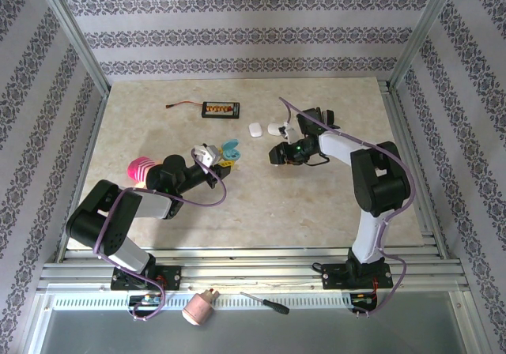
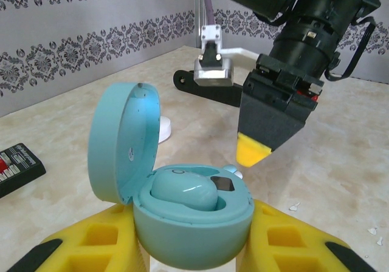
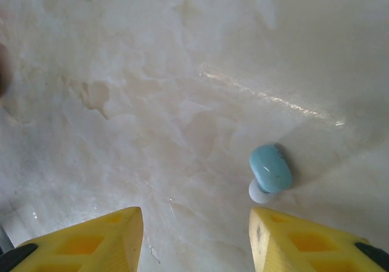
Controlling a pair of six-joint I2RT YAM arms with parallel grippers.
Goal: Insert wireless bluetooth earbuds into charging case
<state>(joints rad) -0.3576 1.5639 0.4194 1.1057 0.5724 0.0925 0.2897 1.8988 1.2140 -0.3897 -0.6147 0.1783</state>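
My left gripper [image 2: 191,244] is shut on the pale blue charging case [image 2: 193,223], its yellow fingers pressing both sides. The case's lid [image 2: 121,141] stands open, and one blue earbud [image 2: 183,190] is seated inside. A second blue earbud [image 3: 270,169] with a white tip lies on the table, just beyond my right gripper's right finger. The right gripper [image 3: 196,214] is open, pointing down at the table, with nothing between its fingers. From above, the case [image 1: 230,148] and left gripper [image 1: 218,158] sit left of the right gripper [image 1: 278,155]. The right gripper's yellow fingertip [image 2: 251,152] hangs just past the case.
Two white pebble-shaped cases [image 1: 255,129] [image 1: 274,129] lie behind the right gripper. A black device [image 1: 220,110] with a wire is at the back. A pink ribbed object [image 1: 142,168] sits beside the left arm. A screwdriver [image 1: 265,303] rests on the front rail.
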